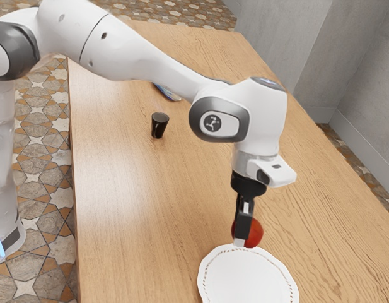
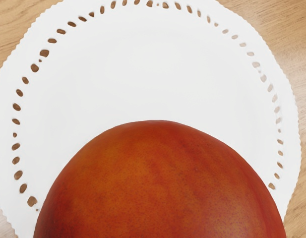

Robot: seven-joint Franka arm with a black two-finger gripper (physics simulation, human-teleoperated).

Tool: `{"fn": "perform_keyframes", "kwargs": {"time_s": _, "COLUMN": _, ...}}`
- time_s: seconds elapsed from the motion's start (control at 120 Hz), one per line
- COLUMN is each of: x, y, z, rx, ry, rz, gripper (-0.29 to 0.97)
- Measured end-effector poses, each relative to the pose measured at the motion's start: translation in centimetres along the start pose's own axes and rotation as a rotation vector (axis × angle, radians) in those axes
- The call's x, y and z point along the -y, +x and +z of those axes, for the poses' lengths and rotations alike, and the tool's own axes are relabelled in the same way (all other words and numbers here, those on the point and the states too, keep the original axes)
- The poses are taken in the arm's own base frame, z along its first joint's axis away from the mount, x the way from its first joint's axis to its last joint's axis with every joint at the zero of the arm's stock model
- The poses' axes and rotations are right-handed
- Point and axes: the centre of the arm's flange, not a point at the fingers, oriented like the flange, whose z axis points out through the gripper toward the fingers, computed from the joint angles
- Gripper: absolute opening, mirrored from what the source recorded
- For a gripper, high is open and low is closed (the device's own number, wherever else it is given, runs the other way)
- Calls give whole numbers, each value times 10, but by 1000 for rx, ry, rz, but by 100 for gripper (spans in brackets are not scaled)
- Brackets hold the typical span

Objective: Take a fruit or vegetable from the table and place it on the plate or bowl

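Observation:
A round red-orange fruit (image 1: 251, 233) hangs just above the far rim of a white plate (image 1: 248, 278) with a scalloped, perforated edge at the table's near side. My black gripper (image 1: 243, 237) points straight down and is shut on the fruit, one finger crossing its front. In the wrist view the fruit (image 2: 160, 186) bulges large right under my hand, and the white plate (image 2: 143, 74) spreads beneath and beyond it.
A small black cup-like object (image 1: 159, 124) stands on the wooden table (image 1: 131, 208) farther back. A blue-and-white item (image 1: 167, 93) lies partly hidden behind my arm. The table's left edge drops to a patterned tile floor (image 1: 40, 214).

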Motion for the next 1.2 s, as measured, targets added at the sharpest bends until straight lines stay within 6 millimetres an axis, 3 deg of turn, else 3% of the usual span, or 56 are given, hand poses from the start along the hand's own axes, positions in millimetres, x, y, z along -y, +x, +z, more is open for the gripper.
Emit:
{"fn": "perform_keyframes", "kwargs": {"time_s": 0.308, "x": -2, "y": 0, "z": -2, "rx": -9, "ry": 1, "rz": 9, "gripper": 35}}
{"fn": "perform_keyframes", "kwargs": {"time_s": 0.525, "x": -32, "y": -4, "z": 4, "rx": -2, "ry": -8, "rz": 54, "gripper": 35}}
{"fn": "perform_keyframes", "kwargs": {"time_s": 0.642, "x": -37, "y": -5, "z": 4, "rx": -2, "ry": -8, "rz": 59, "gripper": 35}}
{"fn": "perform_keyframes", "kwargs": {"time_s": 0.85, "x": -36, "y": -5, "z": 3, "rx": -4, "ry": -10, "rz": 57, "gripper": 60}}
{"fn": "perform_keyframes", "kwargs": {"time_s": 1.108, "x": -33, "y": -3, "z": 0, "rx": -14, "ry": -11, "rz": 55, "gripper": 67}}
{"fn": "perform_keyframes", "kwargs": {"time_s": 1.2, "x": -30, "y": 7, "z": -23, "rx": -58, "ry": -15, "rz": 50, "gripper": 67}}
